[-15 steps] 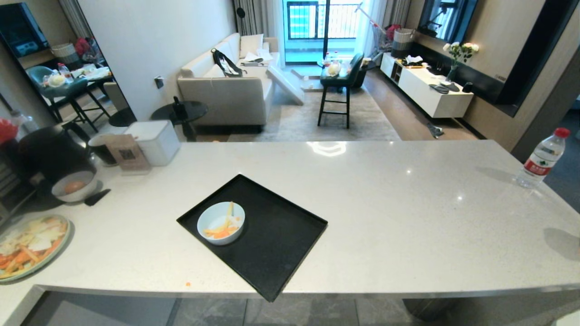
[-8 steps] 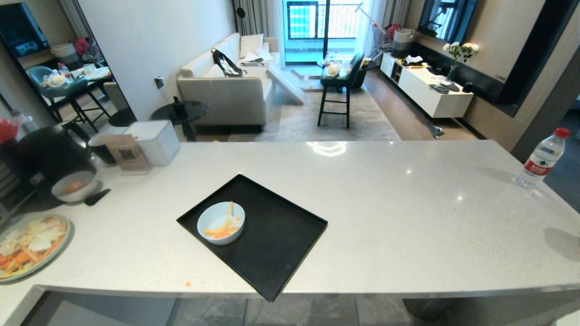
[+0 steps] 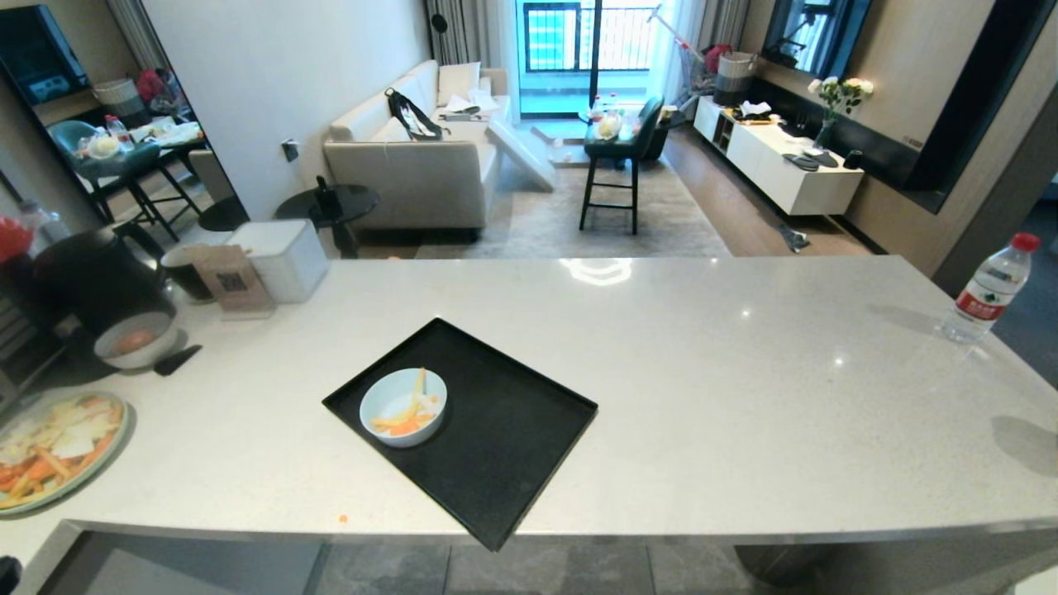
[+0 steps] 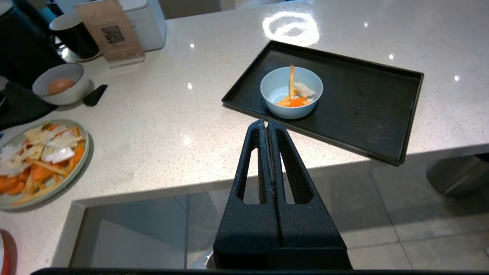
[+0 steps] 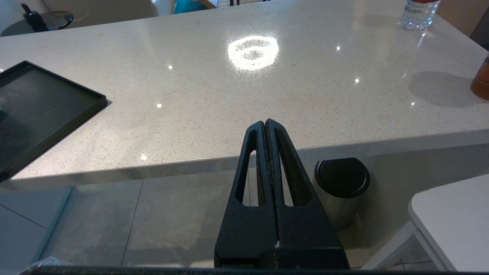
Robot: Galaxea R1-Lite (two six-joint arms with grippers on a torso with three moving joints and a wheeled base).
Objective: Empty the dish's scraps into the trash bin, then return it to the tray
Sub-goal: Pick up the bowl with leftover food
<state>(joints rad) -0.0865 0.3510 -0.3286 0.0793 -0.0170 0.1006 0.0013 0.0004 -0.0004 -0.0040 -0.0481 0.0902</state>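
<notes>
The dish (image 3: 403, 406), a small pale blue-white bowl, stands on the left part of the black tray (image 3: 512, 430) on the white counter. Inside it lie the scraps (image 3: 405, 420), thin yellow and orange sticks. In the left wrist view my left gripper (image 4: 267, 122) is shut and empty, low in front of the counter's near edge and pointing toward the dish (image 4: 291, 91) on the tray (image 4: 363, 103). My right gripper (image 5: 264, 123) is shut and empty, parked below the counter edge to the right of the tray (image 5: 38, 110). The trash bin is on the floor below the counter edge.
A pale-green plate (image 3: 54, 450) heaped with slices, a grey-white bowl (image 3: 135, 339) with an egg, a black pot (image 3: 95, 277) and a white box (image 3: 279, 258) crowd the counter's left. A water bottle (image 3: 988, 289) stands far right. A black-topped metal cylinder (image 5: 342, 191) stands on the floor.
A small dark part has come into the bottom left corner of the head view, on my left arm's side. The dish, the tray and everything else on the counter have not moved.
</notes>
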